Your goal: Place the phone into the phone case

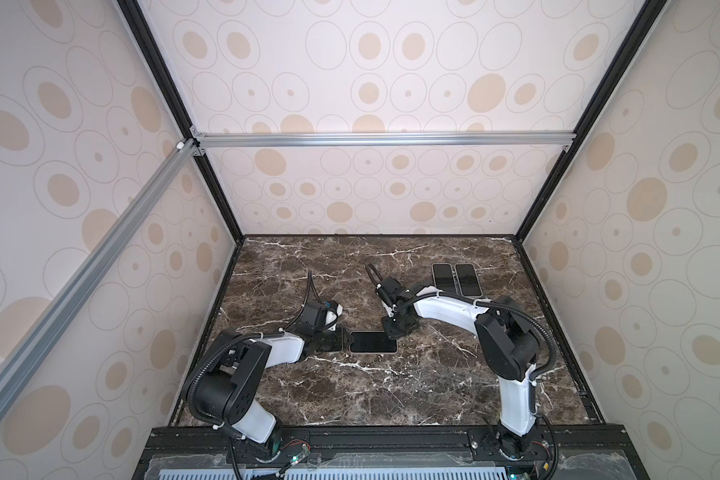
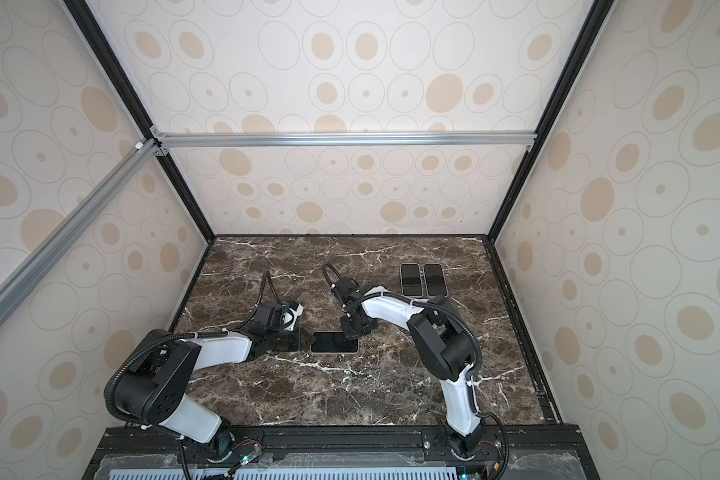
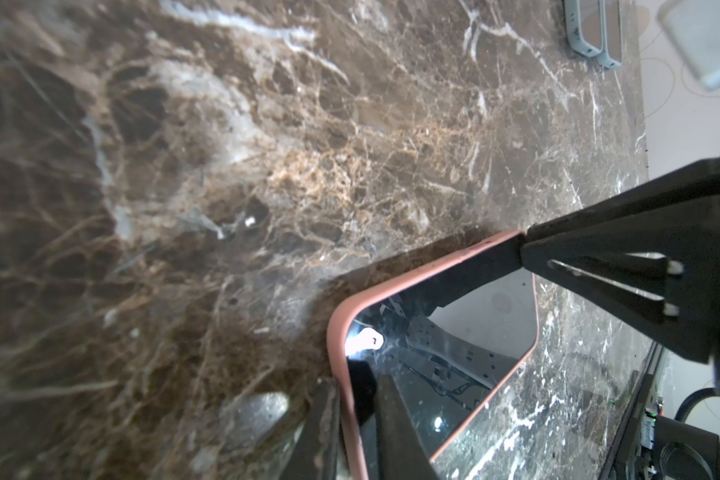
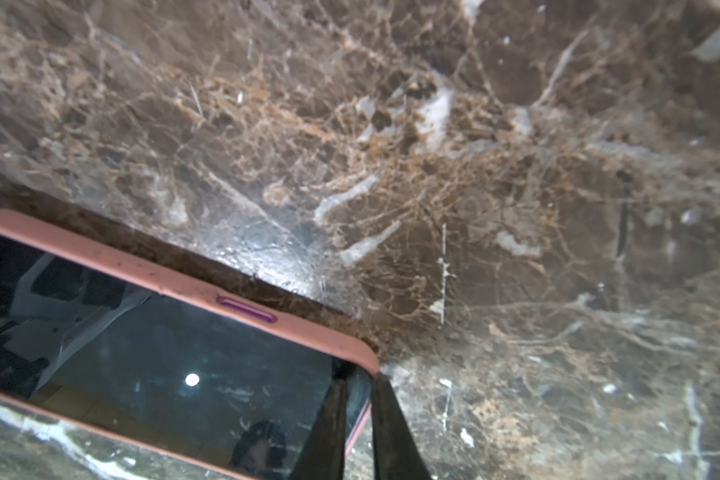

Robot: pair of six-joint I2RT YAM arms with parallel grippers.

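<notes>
**Desk:** Top views?
**Photographer:** Phone (image 1: 373, 342) (image 2: 334, 342) lies flat, long axis left-right, left claw (image 1: 347, 338) and right claw (image 1: 391, 336) at opposite ends.
**Desk:** Left wrist?
**Photographer:** Left claw (image 3: 356, 380) pinches the pink case (image 3: 339, 332) rim; phone sits inside.
**Desk:** Right wrist?
**Photographer:** Right claw (image 4: 360, 378) straddles a corner; grip unclear.

In both top views the pink-cased black-glass phone (image 1: 373, 342) (image 2: 334, 343) is too small to show its rim colour, and the left gripper (image 1: 346, 338) covers part of its left end. Both wrist views crop the phone at a frame edge. In the left wrist view the right gripper (image 3: 524, 249) hides one corner. The brown marble tabletop (image 4: 100, 62) blurs farther off.
</notes>
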